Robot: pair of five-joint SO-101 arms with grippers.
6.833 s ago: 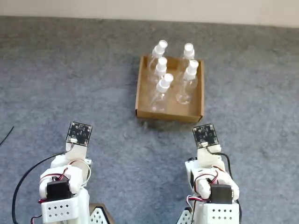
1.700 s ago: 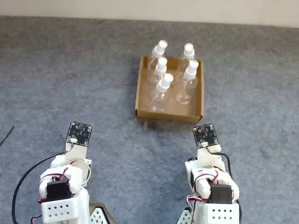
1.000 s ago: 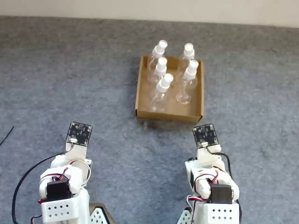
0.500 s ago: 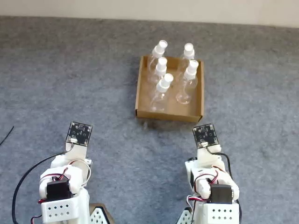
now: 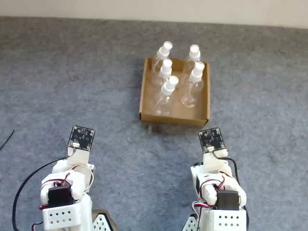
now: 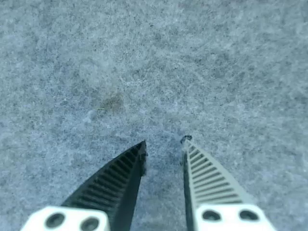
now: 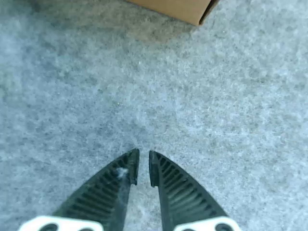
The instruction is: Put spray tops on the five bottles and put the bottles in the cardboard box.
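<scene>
Progress: Judging by how things lie, you are at the end of the job. All five bottles can be counted in the box, and each one wears a top.
Bottles: The five clear plastic bottles (image 5: 162, 102) stand upright inside the box. Two are along its far side, two are in the middle, and one is nearer the arms on the box's left half. They are packed close to one another.
Tops: Every bottle carries a white spray top (image 5: 169, 85). From above you cannot tell whether each one is screwed fully down.
Box: The shallow brown cardboard box (image 5: 173, 119) sits on the grey felt-covered desk (image 5: 72, 72), ahead of both arms and closer to the right one. Its near corner also shows in the right wrist view (image 7: 178, 6).
Left pincer: The left pincer (image 6: 163, 143) has its jaws parted a little with nothing between them. It points down at bare desk, well apart from the box.
Right pincer: The right pincer (image 7: 143, 154) has its jaws drawn almost together, leaving only a thin slit, and it grips nothing. It hangs over the desk near the box's front wall.
Arms: Both are folded back at the near edge of the desk, with neither reaching toward the box.
Left to do: In my judgement, nothing but a check that the tops are seated. If one proves loose, you would have to lift that bottle out and tighten its top.
</scene>
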